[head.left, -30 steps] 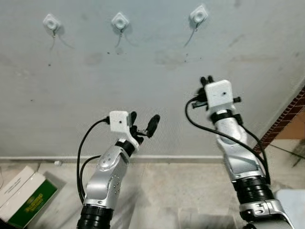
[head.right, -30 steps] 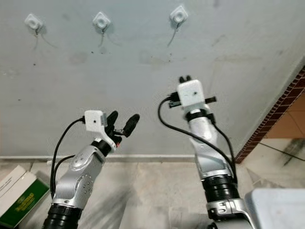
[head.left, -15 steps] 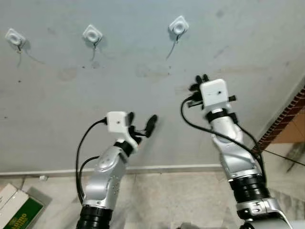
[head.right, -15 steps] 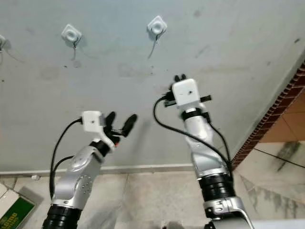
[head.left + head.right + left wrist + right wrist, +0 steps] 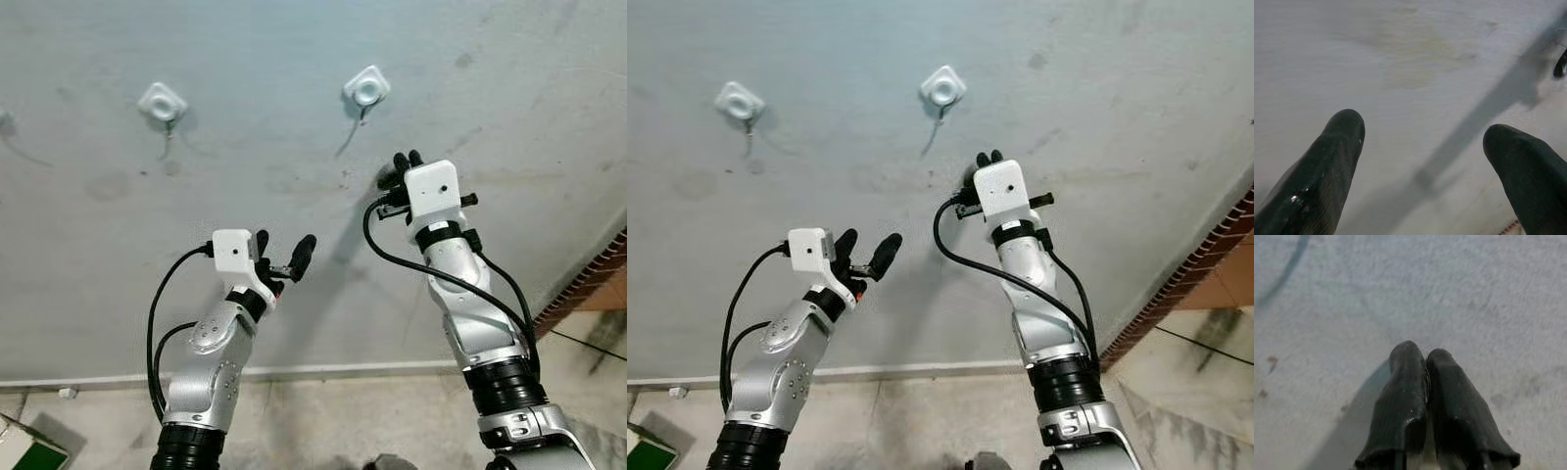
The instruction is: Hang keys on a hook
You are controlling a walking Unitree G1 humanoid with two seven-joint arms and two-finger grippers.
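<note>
Facing a grey wall [image 5: 509, 88] at close range, the robot has both arms raised toward two white hooks, presumably to reach hanging height. The right gripper [image 5: 403, 163], fingers pressed together, sits just at five o'clock of the nearer hook [image 5: 366, 89]; a sliver of something may lie between its fingers [image 5: 1405, 396] in the wrist view, but I cannot tell whether it is the keys. The left gripper [image 5: 284, 255] hangs spread wide and empty, at five o'clock of the farther hook [image 5: 162, 102].
</note>
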